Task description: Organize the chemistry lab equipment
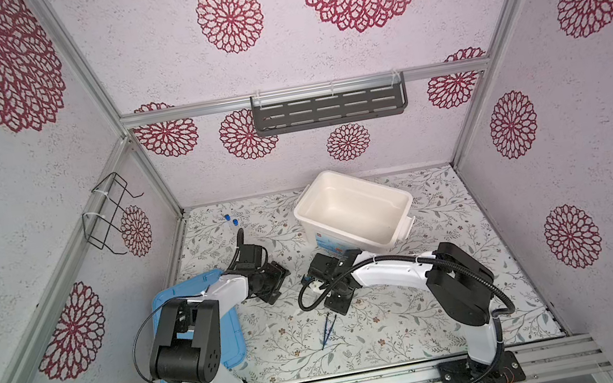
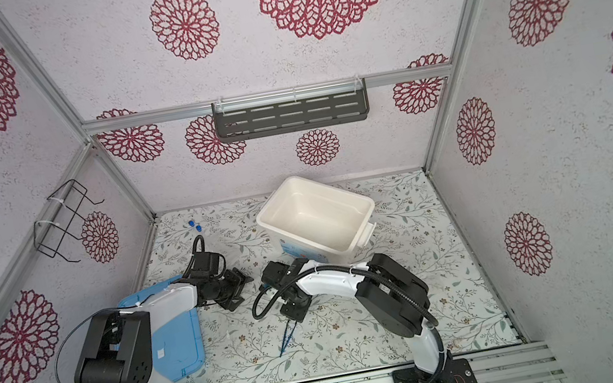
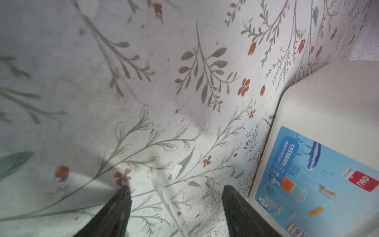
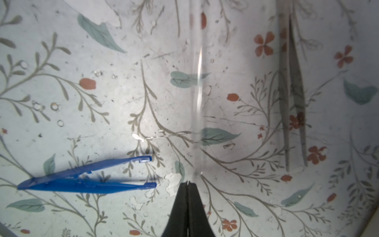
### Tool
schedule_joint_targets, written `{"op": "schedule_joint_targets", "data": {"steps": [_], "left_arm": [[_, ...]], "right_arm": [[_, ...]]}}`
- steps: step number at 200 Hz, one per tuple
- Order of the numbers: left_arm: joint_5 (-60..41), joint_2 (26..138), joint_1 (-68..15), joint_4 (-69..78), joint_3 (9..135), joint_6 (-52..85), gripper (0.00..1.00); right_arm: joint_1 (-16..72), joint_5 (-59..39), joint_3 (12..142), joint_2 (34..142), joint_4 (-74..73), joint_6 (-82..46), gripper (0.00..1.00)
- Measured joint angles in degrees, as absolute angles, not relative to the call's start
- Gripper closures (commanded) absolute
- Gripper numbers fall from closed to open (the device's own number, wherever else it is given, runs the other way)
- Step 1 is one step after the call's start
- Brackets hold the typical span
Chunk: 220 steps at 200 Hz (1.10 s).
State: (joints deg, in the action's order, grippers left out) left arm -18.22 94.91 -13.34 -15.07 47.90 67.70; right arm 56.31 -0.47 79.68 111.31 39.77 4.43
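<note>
Right fingers closed at a thin rod's end, left fingers open over the table.

The right fingers (image 4: 184, 207) are pressed together, and the end of the thin rod (image 4: 198, 92), which looks clear, sits right at their tips; whether it is pinched cannot be told. The silvery tool (image 4: 293, 92) lies blurred alongside the rod and apart from it, and the dark blue tweezers (image 4: 86, 179) lie on its other side, near the middle of the table (image 1: 403, 324) toward the near edge. The left fingers (image 3: 120, 211) stand spread, holding nothing, close to the labelled wall of the white tub (image 1: 354, 210), which sits far and right of centre. The two blue-capped tubes (image 1: 230, 220) lie in the far left corner. The light-blue lid (image 1: 232, 339) lies near left, under the left arm.
</note>
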Motion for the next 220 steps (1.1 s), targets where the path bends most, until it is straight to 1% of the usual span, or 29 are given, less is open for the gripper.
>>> {"op": "schedule_joint_targets", "data": {"steps": [25, 42, 54, 69, 86, 111, 135, 167, 190, 211, 220], "left_arm": [[-18.2, 95.3, -14.8, -15.0, 48.3, 67.8, 0.27], [-18.2, 95.3, -15.2, -15.0, 48.3, 68.0, 0.27], [-18.2, 95.3, -15.2, -15.0, 48.3, 68.2, 0.27], [-18.2, 95.3, -15.2, -15.0, 48.2, 68.5, 0.28], [-18.1, 95.3, -15.1, -15.0, 48.2, 68.6, 0.29], [-17.5, 95.3, -14.7, -15.2, 48.2, 68.6, 0.31], [-17.1, 95.4, -14.2, -16.0, 48.6, 67.9, 0.32], [-16.9, 96.6, -14.1, -16.3, 49.8, 67.4, 0.36], [-16.3, 96.8, -14.1, -16.2, 49.8, 67.1, 0.38], [-15.8, 96.9, -14.1, -16.1, 49.8, 67.1, 0.40], [-15.7, 97.0, -14.1, -16.1, 49.8, 67.1, 0.42]], "right_arm": [[56.3, -0.7, 80.2, 111.3, 38.4, 3.7, 0.95], [56.3, -0.8, 80.5, 111.3, 37.6, 3.1, 0.93], [56.3, -0.8, 80.6, 111.3, 37.1, 2.9, 0.89], [56.3, -0.8, 80.6, 111.3, 36.7, 2.9, 0.82], [56.0, -0.4, 80.6, 111.2, 36.7, 2.9, 0.77], [54.7, 0.3, 80.4, 110.0, 36.6, 3.4, 0.67], [52.6, 1.0, 80.2, 106.3, 35.8, 4.1, 0.61], [50.6, 0.8, 80.2, 102.8, 32.4, 8.0, 0.54], [50.3, -0.1, 80.7, 104.0, 31.1, 12.2, 0.53], [50.3, -1.8, 83.2, 107.4, 31.4, 15.3, 0.54], [50.4, -3.0, 84.4, 109.1, 31.6, 16.1, 0.54]]}}
